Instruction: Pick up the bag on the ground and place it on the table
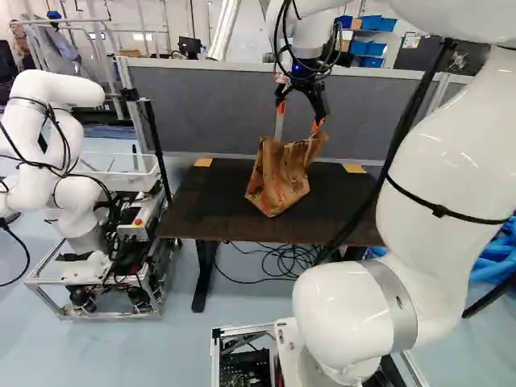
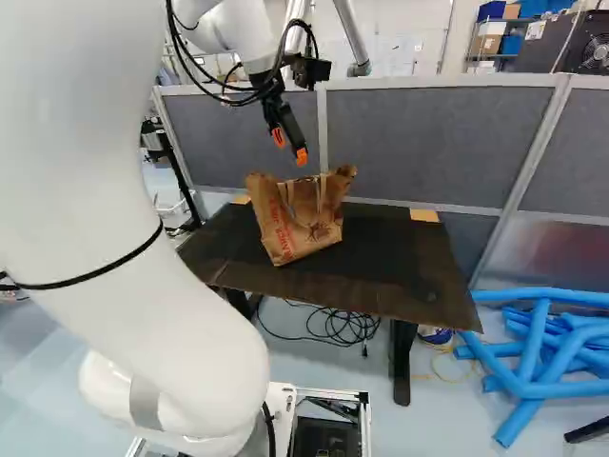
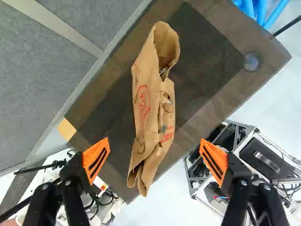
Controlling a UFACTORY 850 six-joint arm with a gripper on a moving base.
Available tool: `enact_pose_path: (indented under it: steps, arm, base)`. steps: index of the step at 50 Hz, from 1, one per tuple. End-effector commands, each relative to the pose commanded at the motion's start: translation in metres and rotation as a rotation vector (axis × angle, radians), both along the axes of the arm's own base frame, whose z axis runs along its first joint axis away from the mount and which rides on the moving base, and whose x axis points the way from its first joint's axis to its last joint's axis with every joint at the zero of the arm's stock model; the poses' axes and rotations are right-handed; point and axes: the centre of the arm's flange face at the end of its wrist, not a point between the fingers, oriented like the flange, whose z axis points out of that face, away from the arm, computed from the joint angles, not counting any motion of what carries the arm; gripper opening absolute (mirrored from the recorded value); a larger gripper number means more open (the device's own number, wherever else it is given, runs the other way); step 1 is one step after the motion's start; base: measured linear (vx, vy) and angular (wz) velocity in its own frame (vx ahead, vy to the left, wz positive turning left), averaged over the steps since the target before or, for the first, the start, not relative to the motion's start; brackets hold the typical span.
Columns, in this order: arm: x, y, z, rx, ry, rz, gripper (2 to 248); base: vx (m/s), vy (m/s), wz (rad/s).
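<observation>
A brown paper bag (image 1: pixel 278 177) with red print rests tilted on the dark table (image 1: pixel 185 211), seen also in the right base view as the bag (image 2: pixel 297 219) on the table (image 2: pixel 381 286). Above the bag is my gripper (image 1: pixel 298 121), its orange pads apart; in the right base view the gripper (image 2: pixel 290 150) hangs over the bag's top. From the wrist, the gripper (image 3: pixel 154 157) shows both fingers wide apart, touching nothing. The bag (image 3: pixel 153 113) lies ahead of them, its top folded and partly gaping. Its underside is hidden.
Another robot (image 1: pixel 56 177) stands left of the table. Grey partition panels (image 2: pixel 419 143) run behind the table. Black cables (image 1: pixel 282 262) lie on the floor beneath it. Blue tubes (image 2: pixel 542 352) are heaped right of the table in the right base view.
</observation>
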Motion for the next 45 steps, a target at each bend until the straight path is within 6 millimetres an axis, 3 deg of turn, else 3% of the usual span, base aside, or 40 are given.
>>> enact_pose_path:
  steps: [45]
  arm:
    - [0.0000, 0.0000, 0.0000, 0.000, 0.000, 0.000, 247]
  base:
    - [-0.162, 0.026, 0.125]
